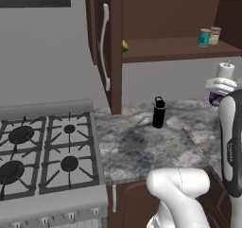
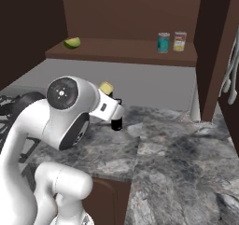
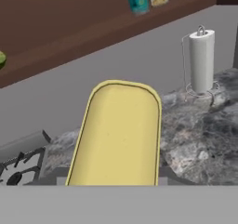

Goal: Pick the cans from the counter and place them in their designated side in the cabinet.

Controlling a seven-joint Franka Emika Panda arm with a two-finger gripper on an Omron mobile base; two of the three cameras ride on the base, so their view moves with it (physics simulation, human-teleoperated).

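the marbled counter runs from the gas stove to a paper towel roll; a black bottle stands on it. above, the open cabinet shelf holds a teal can beside a labelled can, with a green fruit far along. the gripper is closed on the yellow object, lifted above the counter.

Both base views look forward and down from behind the claw, sharing the counter and cabinet. The hand view looks closely at a long yellow object.
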